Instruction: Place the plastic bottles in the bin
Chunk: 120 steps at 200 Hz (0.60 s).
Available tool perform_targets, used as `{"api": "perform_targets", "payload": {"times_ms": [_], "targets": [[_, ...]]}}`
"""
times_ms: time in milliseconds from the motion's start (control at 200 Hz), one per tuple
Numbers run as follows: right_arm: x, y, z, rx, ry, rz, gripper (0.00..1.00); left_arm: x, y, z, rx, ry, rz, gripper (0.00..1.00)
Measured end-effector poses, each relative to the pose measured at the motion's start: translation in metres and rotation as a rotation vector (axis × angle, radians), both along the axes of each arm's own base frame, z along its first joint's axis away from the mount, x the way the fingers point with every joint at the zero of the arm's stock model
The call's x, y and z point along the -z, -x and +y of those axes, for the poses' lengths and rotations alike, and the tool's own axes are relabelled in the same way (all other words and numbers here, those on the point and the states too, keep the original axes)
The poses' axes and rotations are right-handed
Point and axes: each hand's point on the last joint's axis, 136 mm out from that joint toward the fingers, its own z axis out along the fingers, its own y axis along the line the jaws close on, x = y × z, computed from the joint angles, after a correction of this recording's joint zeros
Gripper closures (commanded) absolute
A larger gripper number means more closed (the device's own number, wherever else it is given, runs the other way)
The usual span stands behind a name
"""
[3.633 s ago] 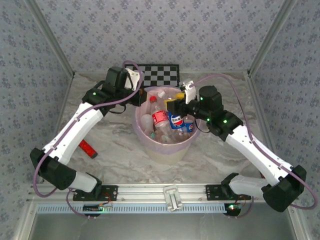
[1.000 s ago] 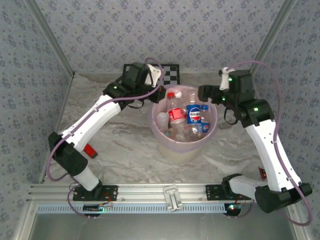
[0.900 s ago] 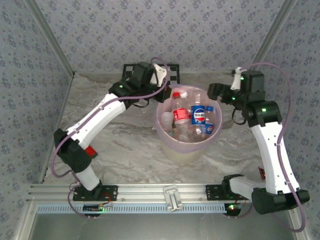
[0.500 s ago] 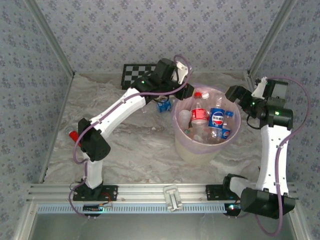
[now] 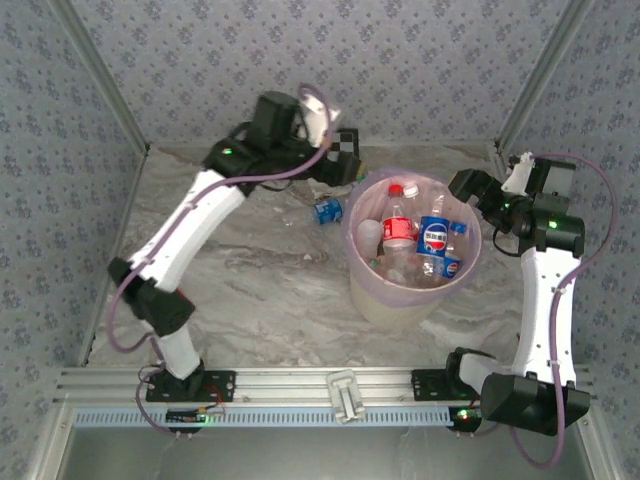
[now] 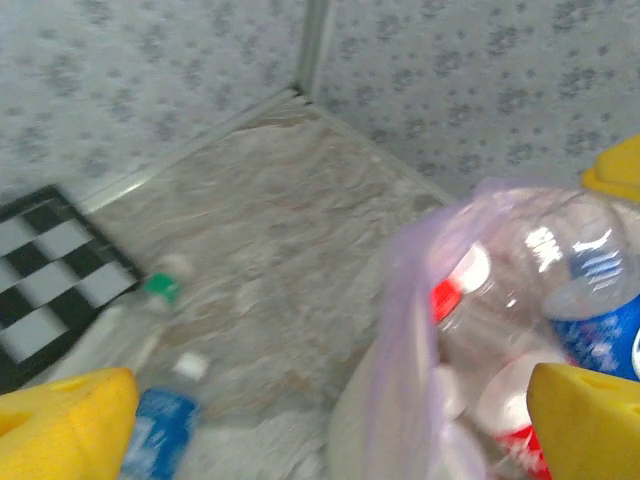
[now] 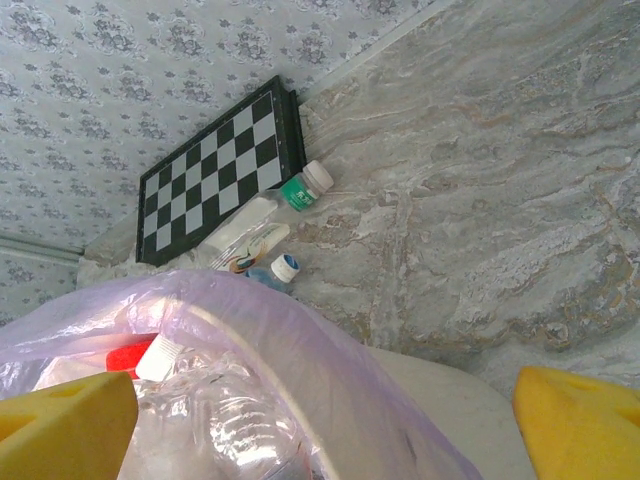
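1. The bin holds piled plastic bottles, too jumbled to count.
2. At least two more lie on the bench beside it: blue-labelled bottle, green-capped bottle.
3. Both released and empty: left pincer, right pincer.

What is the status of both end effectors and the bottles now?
Left end effector open, empty. Right end effector open, empty. Bin holds several bottles; blue-label bottle and green-banded bottle lie outside beside it. No obstruction seen.

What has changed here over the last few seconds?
The large cream-white round bucket lined with a pink plastic bag slid right across the table. The left gripper, shut at its rim, opened and drew back. The right gripper stayed open; the clear plastic bottles stayed inside.
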Motion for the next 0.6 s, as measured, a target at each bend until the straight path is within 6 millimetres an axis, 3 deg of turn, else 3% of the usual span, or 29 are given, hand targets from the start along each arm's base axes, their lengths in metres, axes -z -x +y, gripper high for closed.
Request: {"api": "perform_targets", "payload": {"times_ms": [95, 190, 410, 490, 600], "targets": [[0.001, 0.0, -0.001, 0.003, 0.001, 0.003, 0.02, 0.016, -0.009, 0.054, -0.098, -0.028, 0.002, 0.01], [0.002, 0.0, -0.003, 0.008, 0.003, 0.005, 0.02, 0.061, -0.026, 0.086, -0.158, -0.087, 0.046, 0.02], [0.001, 0.005, -0.003, 0.014, 0.003, 0.005, 0.03, 0.212, -0.036, 0.071, -0.056, -0.258, 0.253, 0.01], [-0.002, 0.008, -0.004, 0.018, 0.005, -0.001, 0.03, 0.247, -0.04, 0.068, -0.032, -0.303, 0.301, 0.01], [-0.005, 0.014, -0.004, 0.024, 0.01, -0.01, 0.03, 0.277, -0.049, 0.064, -0.01, -0.347, 0.327, 0.01]]}}
